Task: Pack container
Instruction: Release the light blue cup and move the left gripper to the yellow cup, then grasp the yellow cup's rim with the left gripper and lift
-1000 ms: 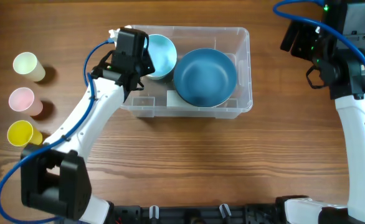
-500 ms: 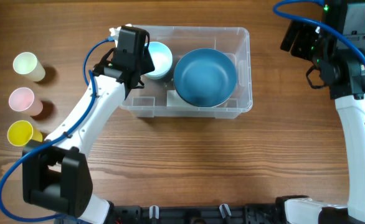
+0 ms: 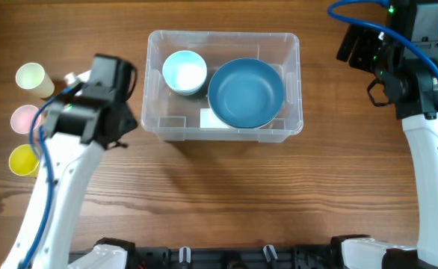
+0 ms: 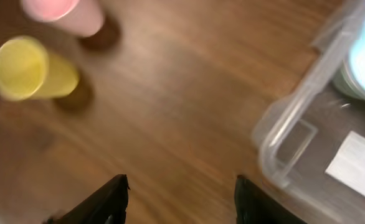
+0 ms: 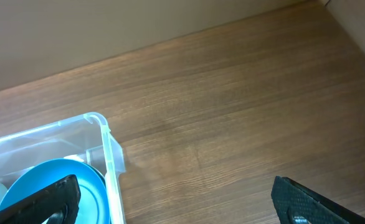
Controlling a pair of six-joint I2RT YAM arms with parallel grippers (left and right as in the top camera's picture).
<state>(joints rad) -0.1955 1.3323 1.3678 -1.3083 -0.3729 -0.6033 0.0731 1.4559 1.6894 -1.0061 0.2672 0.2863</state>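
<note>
Fingers of the left gripper stand parted with only bare table between them. They hover just left of the container, and a yellow cup and a pink cup stand farther left. The container sits at the far middle of the table and holds a small pale-blue bowl at its far left, a large blue bowl just beside it on the right, and a white label on its base by the near wall. Well off to the right, the right gripper hangs spread wide and empty above the wood.
</note>
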